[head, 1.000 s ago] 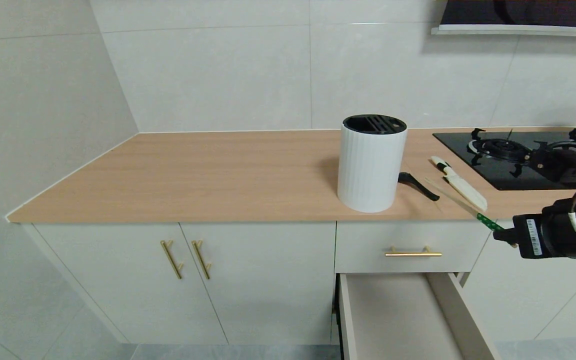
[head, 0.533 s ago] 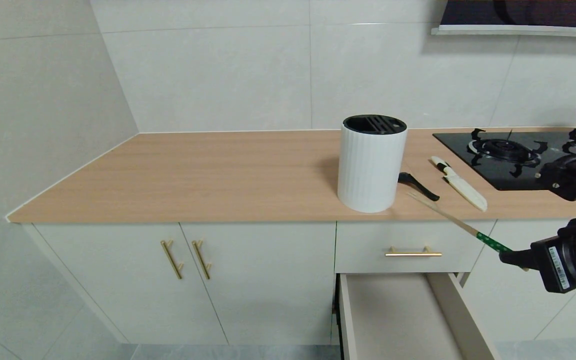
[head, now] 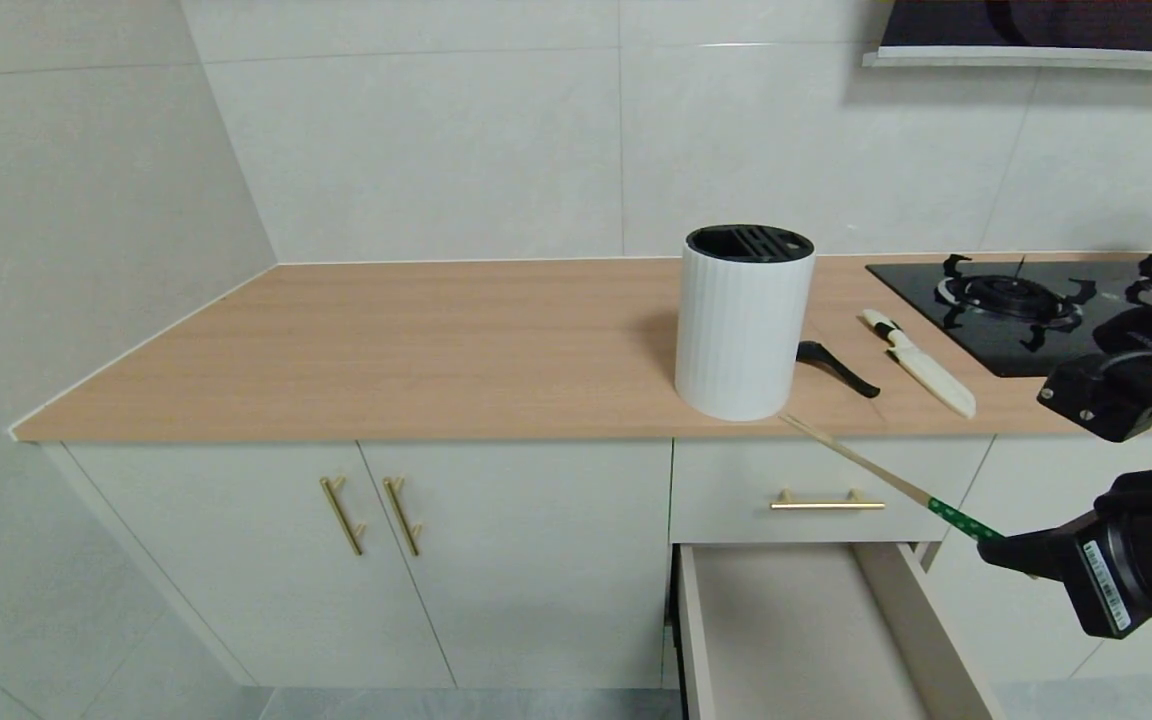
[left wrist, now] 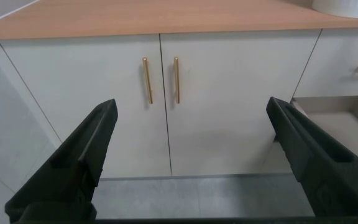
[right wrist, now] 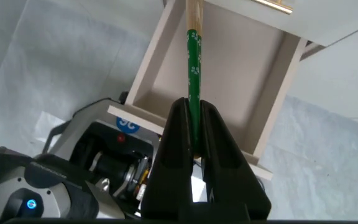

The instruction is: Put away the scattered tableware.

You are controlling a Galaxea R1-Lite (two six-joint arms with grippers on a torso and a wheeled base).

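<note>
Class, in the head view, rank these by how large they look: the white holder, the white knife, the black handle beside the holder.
1. white holder
2. white knife
3. black handle, judged by its visible part; its end may run behind the holder.

white ribbed holder [head: 744, 340], tan chopsticks [head: 891, 478] with green dotted ends, cream knife [head: 921, 377]

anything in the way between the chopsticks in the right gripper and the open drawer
Nothing visible. The right gripper holds the chopsticks by their green end close to the open drawer, and the part of its inside that shows is bare.
</note>
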